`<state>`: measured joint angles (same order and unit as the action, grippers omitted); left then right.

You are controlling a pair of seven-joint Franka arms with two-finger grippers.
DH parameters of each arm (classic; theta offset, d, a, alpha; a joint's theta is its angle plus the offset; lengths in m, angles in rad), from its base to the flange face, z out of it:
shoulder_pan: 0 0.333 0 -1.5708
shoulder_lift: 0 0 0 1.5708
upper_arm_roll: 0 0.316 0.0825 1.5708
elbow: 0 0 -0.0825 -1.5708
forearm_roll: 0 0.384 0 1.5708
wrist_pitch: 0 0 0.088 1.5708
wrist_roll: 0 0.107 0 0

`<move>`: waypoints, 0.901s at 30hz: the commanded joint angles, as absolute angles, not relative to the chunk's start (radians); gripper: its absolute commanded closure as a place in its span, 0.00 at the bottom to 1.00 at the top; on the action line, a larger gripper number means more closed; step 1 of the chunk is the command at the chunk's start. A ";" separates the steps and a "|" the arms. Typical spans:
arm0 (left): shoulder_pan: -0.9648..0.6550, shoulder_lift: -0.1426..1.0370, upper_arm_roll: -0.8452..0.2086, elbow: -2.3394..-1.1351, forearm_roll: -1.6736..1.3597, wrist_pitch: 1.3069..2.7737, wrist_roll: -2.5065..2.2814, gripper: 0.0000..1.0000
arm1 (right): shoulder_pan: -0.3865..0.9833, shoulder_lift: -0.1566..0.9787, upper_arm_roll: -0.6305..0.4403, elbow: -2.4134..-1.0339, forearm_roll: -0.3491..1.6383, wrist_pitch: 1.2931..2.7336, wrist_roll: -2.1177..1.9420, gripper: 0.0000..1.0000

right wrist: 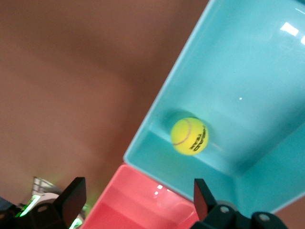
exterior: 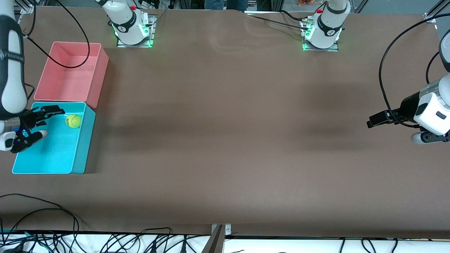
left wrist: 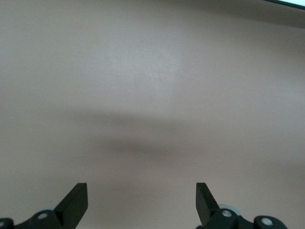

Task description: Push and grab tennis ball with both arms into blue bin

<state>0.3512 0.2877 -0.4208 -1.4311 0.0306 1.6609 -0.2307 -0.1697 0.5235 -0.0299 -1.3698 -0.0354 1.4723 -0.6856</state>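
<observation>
The right gripper (exterior: pixel 41 123) is held over the blue bin (exterior: pixel 79 154), fingers (exterior: pixel 52 109) spread and empty. The tennis ball (exterior: pixel 74 121) lies loose inside the bin, well below those fingers, near the wall adjoining the pink bin (exterior: pixel 95 73). The left gripper (exterior: pixel 390 130) hovers over bare desk (exterior: pixel 228 140) at the left arm's end, fingers spread, nothing between them.

The ball (exterior: pixel 74 121) lies in the blue bin (exterior: pixel 79 154), near the wall beside the pink bin (exterior: pixel 95 73). The right gripper (exterior: pixel 44 123) hangs open over the blue bin. The left gripper (exterior: pixel 390 126) waits open over the table (exterior: pixel 228 140).
</observation>
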 commanded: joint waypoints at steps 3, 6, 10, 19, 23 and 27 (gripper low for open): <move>0.337 0.291 -0.425 -1.416 0.161 1.638 -0.213 0.00 | -0.084 0.442 -0.028 -1.315 -0.023 1.339 -0.477 0.00; 0.334 0.281 -0.429 -1.419 0.227 1.626 -0.210 0.00 | -0.046 0.410 -0.023 -1.315 -0.018 1.336 -0.385 0.00; 0.348 0.272 -0.434 -1.417 0.223 1.626 -0.199 0.00 | 0.008 0.382 -0.008 -1.316 -0.015 1.327 -0.255 0.00; 0.377 0.268 -0.430 -1.408 0.120 1.620 -0.124 0.00 | 0.032 0.298 0.038 -1.403 -0.015 1.356 -0.087 0.00; 0.377 0.268 -0.428 -1.405 0.120 1.620 -0.124 0.00 | 0.032 0.154 0.038 -1.604 -0.015 1.483 -0.086 0.00; 0.379 0.273 -0.425 -1.397 0.114 1.621 -0.115 0.00 | 0.029 0.039 0.029 -1.719 -0.015 1.540 -0.086 0.00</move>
